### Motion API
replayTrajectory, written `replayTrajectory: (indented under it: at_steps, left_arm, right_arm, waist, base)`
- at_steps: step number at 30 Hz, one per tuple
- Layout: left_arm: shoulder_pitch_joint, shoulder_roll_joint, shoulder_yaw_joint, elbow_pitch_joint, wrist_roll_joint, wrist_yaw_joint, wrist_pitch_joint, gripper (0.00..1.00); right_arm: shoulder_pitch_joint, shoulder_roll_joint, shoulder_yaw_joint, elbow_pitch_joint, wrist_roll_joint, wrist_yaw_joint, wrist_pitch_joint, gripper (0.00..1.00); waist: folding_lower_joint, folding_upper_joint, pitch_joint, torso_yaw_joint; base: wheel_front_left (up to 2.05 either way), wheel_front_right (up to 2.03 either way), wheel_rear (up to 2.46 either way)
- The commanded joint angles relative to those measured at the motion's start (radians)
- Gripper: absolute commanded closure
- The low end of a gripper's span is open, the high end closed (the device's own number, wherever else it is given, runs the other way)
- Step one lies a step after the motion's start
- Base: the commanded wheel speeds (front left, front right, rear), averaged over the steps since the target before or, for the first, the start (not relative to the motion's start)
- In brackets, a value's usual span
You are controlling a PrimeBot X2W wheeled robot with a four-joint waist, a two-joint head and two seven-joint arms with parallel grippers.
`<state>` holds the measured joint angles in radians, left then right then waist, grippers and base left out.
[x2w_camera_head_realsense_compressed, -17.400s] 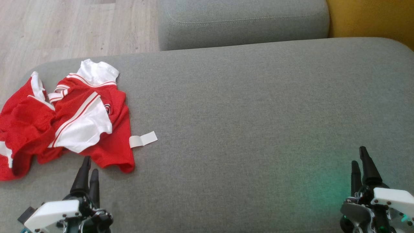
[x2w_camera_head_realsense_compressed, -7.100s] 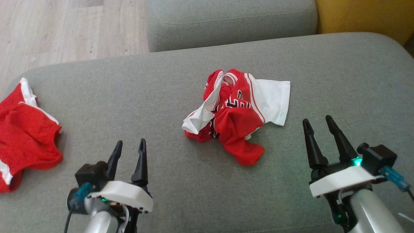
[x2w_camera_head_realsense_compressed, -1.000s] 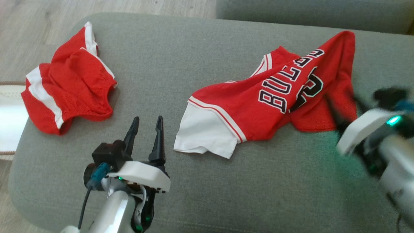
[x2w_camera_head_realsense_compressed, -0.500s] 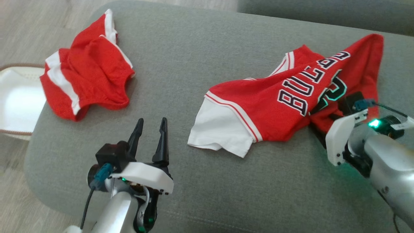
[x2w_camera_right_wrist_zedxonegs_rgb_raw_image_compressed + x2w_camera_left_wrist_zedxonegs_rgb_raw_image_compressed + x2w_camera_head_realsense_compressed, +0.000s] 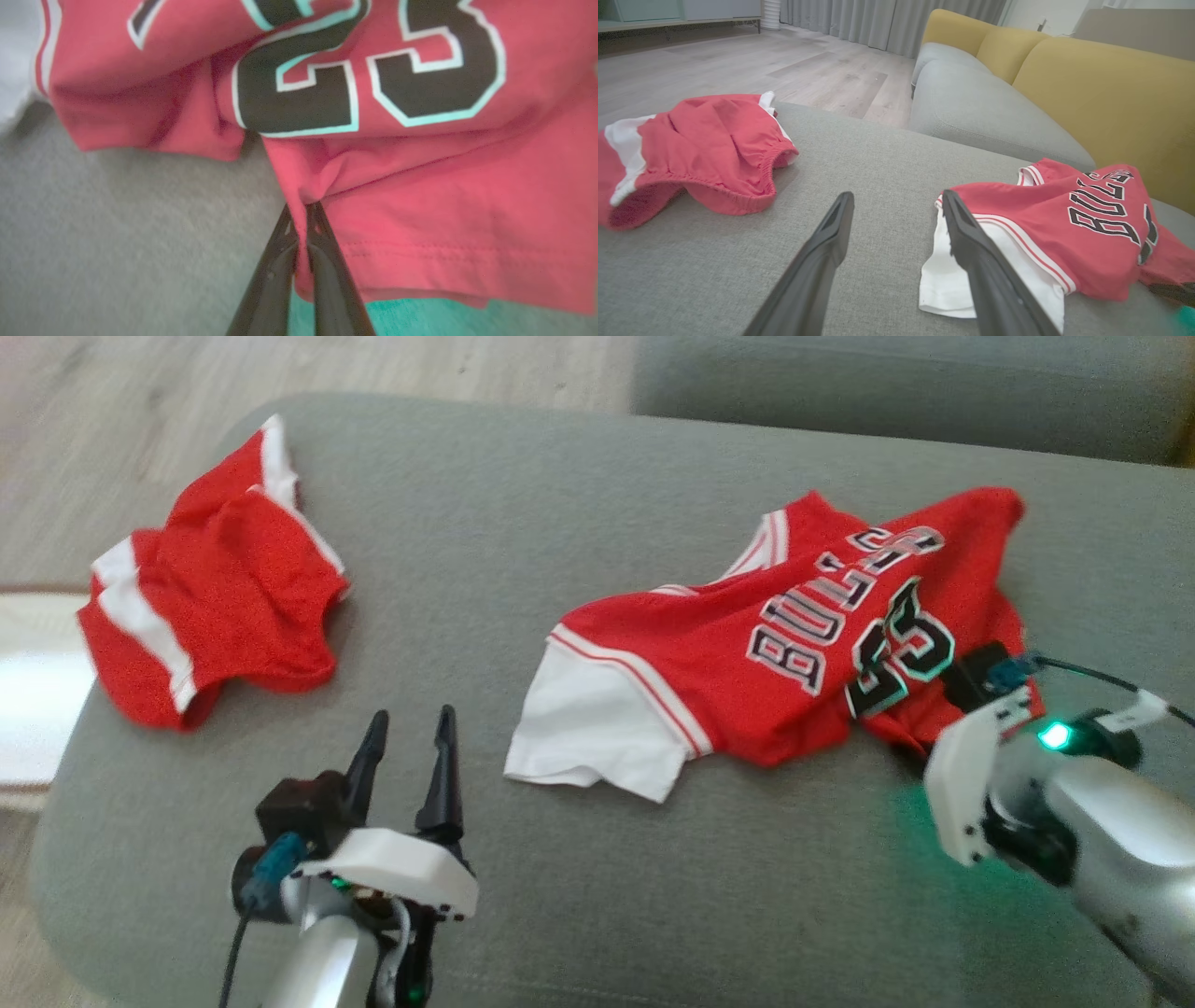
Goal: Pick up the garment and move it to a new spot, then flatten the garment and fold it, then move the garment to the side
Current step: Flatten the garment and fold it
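Fabric of jersey [image 5: 728, 663] buries tips of right tool [image 5: 301, 210], seemingly clamped.

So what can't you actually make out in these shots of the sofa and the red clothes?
- Right wrist view: the jersey runs off the top and right edges; how much cloth the right gripper pinches is hidden by folds.
- Head view: a pale object at the left edge, cut off and blurred, cannot be identified.

Red shorts [image 5: 215, 607] lie crumpled on the grey cushion [image 5: 467, 523]; wooden floor [image 5: 112, 420] beyond.
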<state>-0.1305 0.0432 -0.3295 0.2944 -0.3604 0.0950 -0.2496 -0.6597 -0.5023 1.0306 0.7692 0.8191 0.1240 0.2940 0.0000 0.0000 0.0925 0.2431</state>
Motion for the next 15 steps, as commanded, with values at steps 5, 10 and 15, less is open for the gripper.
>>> replayTrajectory:
  at_steps: [5,10,15]
  left_arm:
    - [-0.008,0.007,0.079,-0.018,0.029,-0.018,-0.012,0.0]
    - [-0.008,0.007,0.094,-0.015,0.038,-0.026,-0.012,0.0]
    - [-0.014,0.007,0.103,-0.01,0.045,-0.035,-0.012,0.0]
  right_arm:
    - [0.056,-0.233,0.027,-0.279,0.123,0.007,0.187,1.0]
    - [0.088,-0.388,0.033,-0.423,0.183,0.007,0.337,1.0]
    - [0.132,-0.485,0.029,-0.489,0.203,0.007,0.463,0.6]
  waist:
    - [0.0,0.0,-0.056,-0.114]
    - [0.0,0.0,-0.054,-0.142]
    - [0.0,0.0,-0.049,-0.154]
  base:
    - [0.0,0.0,0.0]
    - [0.0,0.0,0.0]
    - [0.0,0.0,0.0]
